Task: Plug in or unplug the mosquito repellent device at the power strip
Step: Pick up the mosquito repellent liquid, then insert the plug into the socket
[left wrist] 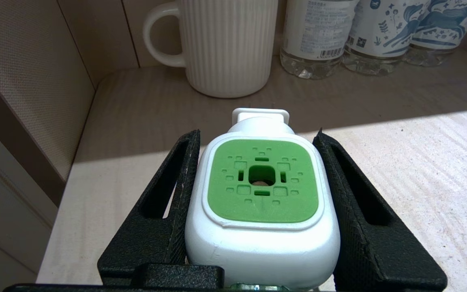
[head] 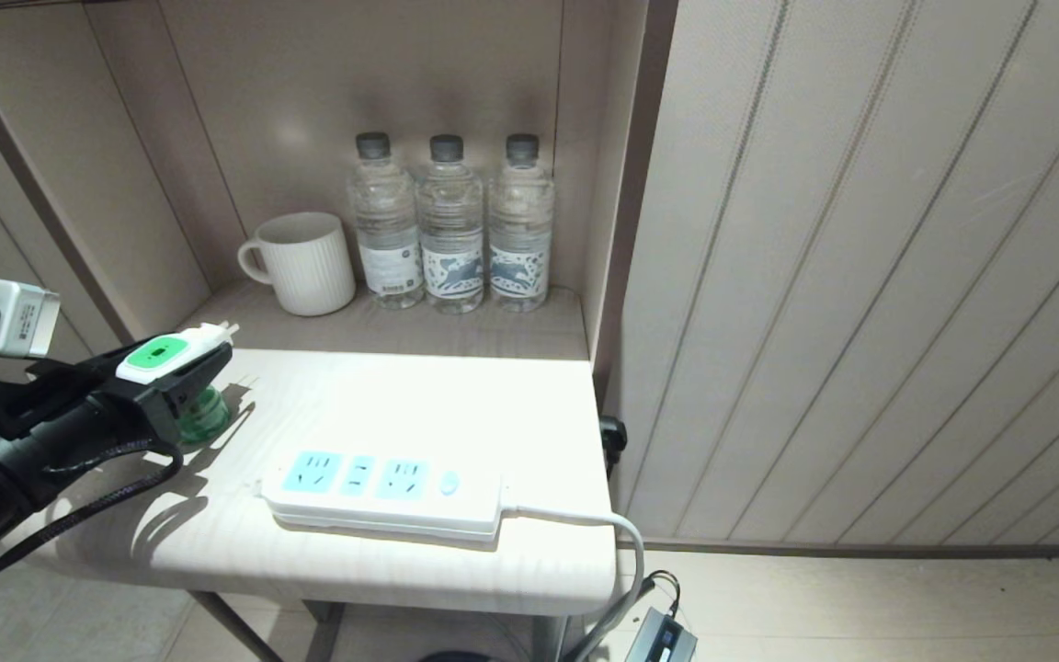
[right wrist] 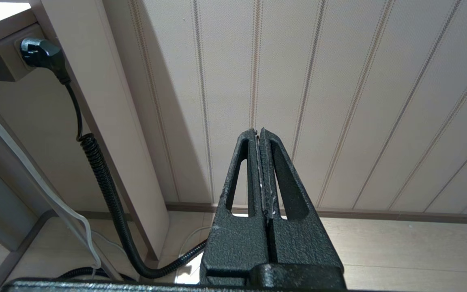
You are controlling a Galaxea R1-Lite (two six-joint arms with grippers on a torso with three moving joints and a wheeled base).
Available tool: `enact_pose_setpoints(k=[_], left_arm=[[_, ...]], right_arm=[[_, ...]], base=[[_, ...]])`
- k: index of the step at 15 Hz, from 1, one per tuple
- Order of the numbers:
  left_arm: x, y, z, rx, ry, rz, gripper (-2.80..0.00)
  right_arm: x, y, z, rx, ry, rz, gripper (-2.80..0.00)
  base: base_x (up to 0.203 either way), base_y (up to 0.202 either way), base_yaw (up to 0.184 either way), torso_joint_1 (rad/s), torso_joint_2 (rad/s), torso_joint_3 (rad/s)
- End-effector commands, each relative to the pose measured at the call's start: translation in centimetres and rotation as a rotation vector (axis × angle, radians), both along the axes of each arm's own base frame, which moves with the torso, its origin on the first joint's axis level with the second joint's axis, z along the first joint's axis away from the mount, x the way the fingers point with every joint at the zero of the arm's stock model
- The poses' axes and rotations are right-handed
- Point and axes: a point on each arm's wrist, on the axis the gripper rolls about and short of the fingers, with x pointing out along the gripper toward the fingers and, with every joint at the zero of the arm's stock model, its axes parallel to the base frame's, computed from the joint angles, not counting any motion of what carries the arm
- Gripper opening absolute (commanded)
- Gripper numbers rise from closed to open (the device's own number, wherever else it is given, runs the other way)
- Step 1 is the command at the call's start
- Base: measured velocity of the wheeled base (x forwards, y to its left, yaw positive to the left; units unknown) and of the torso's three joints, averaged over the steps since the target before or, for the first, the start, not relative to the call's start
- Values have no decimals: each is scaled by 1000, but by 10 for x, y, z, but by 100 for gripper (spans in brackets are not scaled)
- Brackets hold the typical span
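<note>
1. Your tabletop (head: 529, 405) carries the power strip (head: 382, 492), which lies flat along the front edge with all three blue sockets bare.
2. The mug (head: 304, 262) and three water bottles (head: 449, 225) stand at the back edge.
3. Your left gripper (left wrist: 260, 162) is at the left edge, far nearer the strip than the right one. Its fingers (left wrist: 176, 178) hug both sides of the mosquito repellent device (left wrist: 260, 194), white head between them.
4. The device's green bottle hangs down near the tabletop, and its prongs (head: 228, 329) point level toward the back. I think they must tip down over a socket.
5. Your right gripper (right wrist: 260, 170) hangs by the wall, fingers pressed together, holding nothing.
</note>
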Motion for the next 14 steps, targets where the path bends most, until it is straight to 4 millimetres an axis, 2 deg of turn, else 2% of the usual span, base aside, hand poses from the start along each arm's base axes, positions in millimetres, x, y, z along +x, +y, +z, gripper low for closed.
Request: enact_pose_setpoints(k=[1, 5, 7, 10, 14], left_arm=[[1, 0, 0, 0, -1, -2, -280], [0, 0, 0, 0, -6, -2, -280], [-7, 0, 7, 1, -31, -2, -280], [-39, -3, 35, -8, -90, 52, -280], [-80, -10, 60, -13, 15, 228, -280]], right_arm=[[0, 0, 0, 0, -1, 0, -280], [0, 0, 0, 0, -1, 0, -280], [0, 0, 0, 0, -1, 0, -280], [0, 0, 0, 0, -1, 0, -280], [0, 0, 0, 0, -1, 0, -280]], base=[[0, 0, 0, 0, 0, 0], [0, 0, 0, 0, 0, 0], [0, 0, 0, 0, 0, 0], [0, 0, 0, 0, 0, 0], [0, 0, 0, 0, 0, 0]])
